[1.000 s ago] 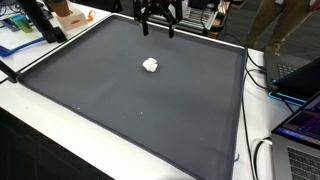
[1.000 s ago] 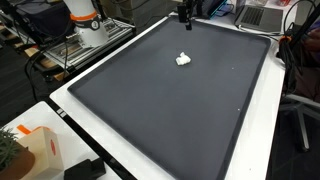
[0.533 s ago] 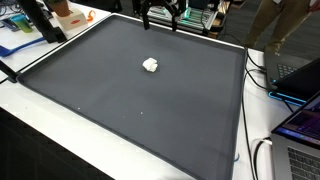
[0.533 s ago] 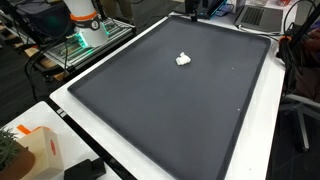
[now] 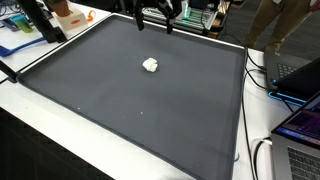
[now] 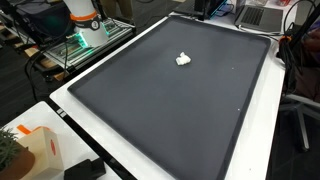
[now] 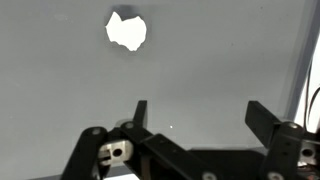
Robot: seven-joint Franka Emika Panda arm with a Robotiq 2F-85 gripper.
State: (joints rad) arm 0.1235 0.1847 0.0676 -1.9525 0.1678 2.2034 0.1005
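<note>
A small white crumpled lump [image 5: 150, 65] lies on the dark grey mat [image 5: 130, 100]; it shows in both exterior views [image 6: 183, 59] and near the top of the wrist view [image 7: 127, 30]. My gripper [image 5: 154, 24] hangs above the mat's far edge, apart from the lump and well above it. In the wrist view the gripper [image 7: 201, 118] is open, its two black fingers [image 7: 140, 112] spread wide with only bare mat between them. In an exterior view the gripper [image 6: 201, 12] is barely in frame at the top edge.
The mat has a raised dark border [image 6: 105, 65]. The robot base [image 6: 83, 20] stands beside it. Laptops [image 5: 300, 75] and cables sit off one side, a pale box [image 6: 35, 150] and a plant at a corner. A person [image 5: 280, 20] stands behind the table.
The gripper has risen and drawn back toward the mat's far edge, away from the white lump. The lump has not moved.
</note>
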